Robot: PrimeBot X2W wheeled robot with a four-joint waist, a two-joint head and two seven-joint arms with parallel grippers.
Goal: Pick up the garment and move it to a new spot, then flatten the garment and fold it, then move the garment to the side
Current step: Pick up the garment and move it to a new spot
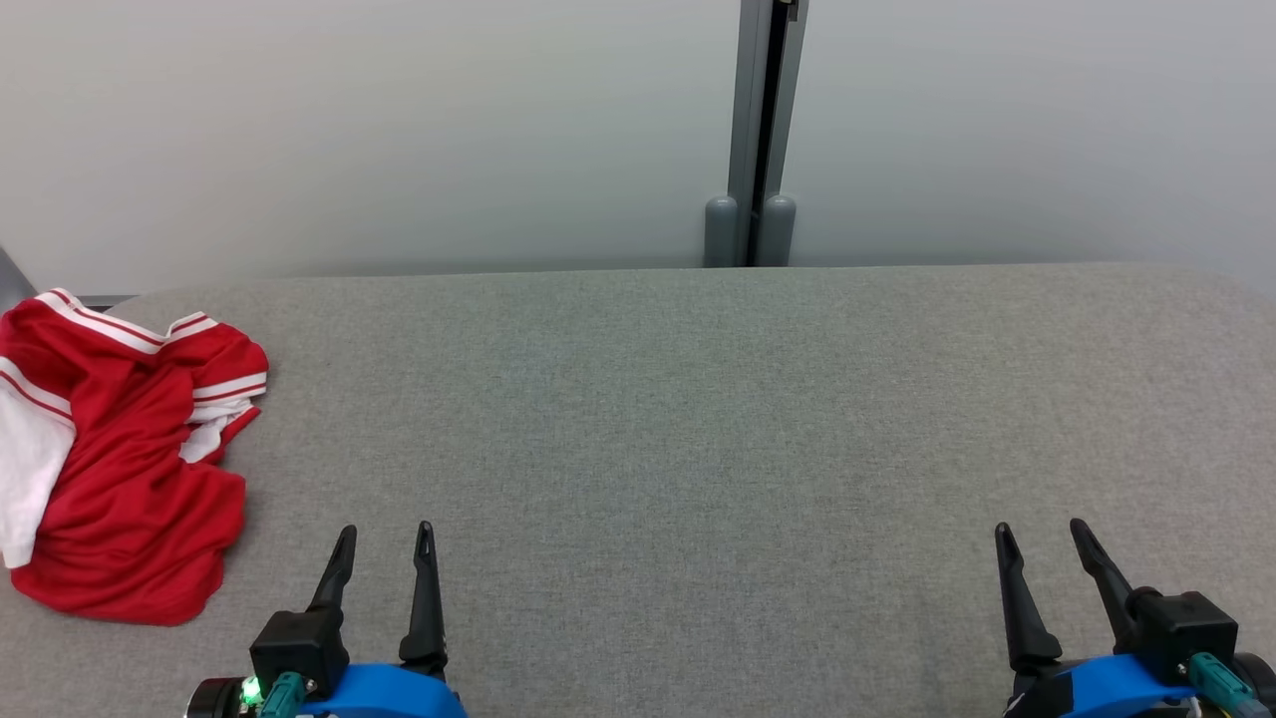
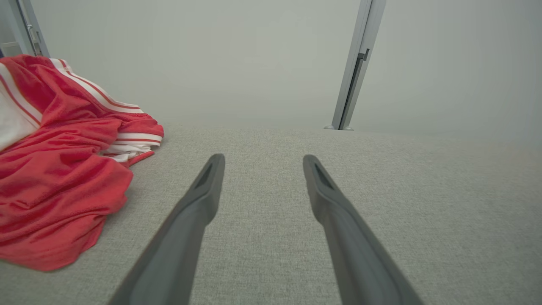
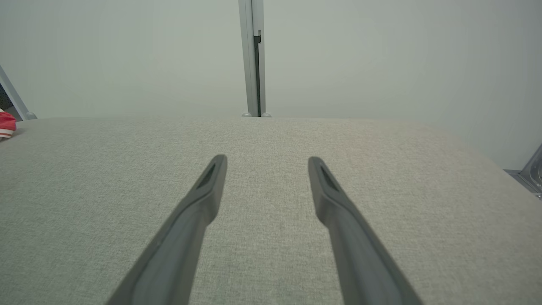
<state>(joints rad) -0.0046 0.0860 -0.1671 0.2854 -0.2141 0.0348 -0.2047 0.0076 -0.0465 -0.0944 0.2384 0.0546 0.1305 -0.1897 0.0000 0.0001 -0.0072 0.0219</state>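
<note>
Left hand and right hand spread, empty; crumpled red-and-white garment on grey fabric surface

Garment lies heaped on the table, hard at its left edge. Left gripper is over the near edge, just right of the garment and apart from it. Right gripper is at near right, well apart from both. Wall stands behind the far edge, with a post against it right of centre.
</note>
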